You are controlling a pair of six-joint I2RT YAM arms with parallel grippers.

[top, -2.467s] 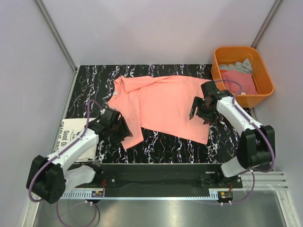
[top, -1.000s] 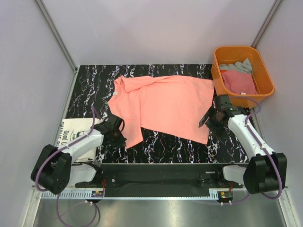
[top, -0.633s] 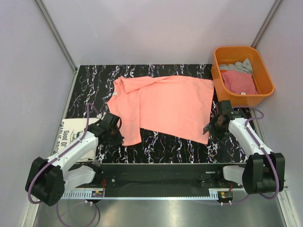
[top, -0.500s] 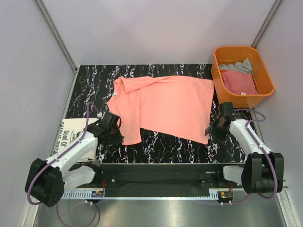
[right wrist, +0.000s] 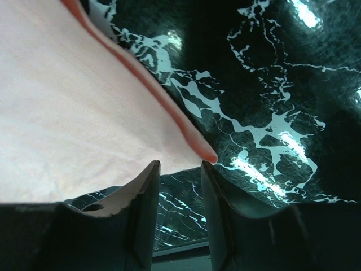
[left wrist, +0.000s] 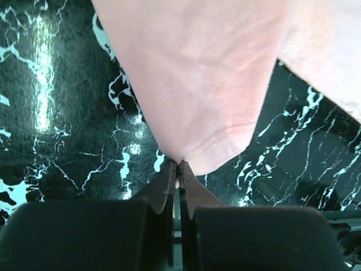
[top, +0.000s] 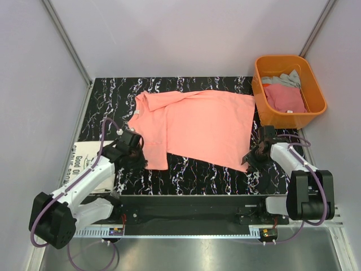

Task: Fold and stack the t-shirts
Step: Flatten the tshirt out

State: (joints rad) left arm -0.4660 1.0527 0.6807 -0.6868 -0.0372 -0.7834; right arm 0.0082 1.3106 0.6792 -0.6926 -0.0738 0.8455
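Salmon-pink t-shirt [top: 194, 124] lies spread flat in the middle of the black marbled desk [top: 107, 96]. The left tool [left wrist: 178, 165] is pressed together on the hem corner of the near left sleeve. The right tool [right wrist: 179, 165] has its fingers apart, low over the desk, just at the shirt's near right corner.

The left arm [top: 90, 178] and right arm [top: 290, 158] have white shells with black joints and bases. A purple cable [top: 103, 131] loops along each. The left gripper [left wrist: 177, 165] and right gripper [right wrist: 179, 166] are dark brown.
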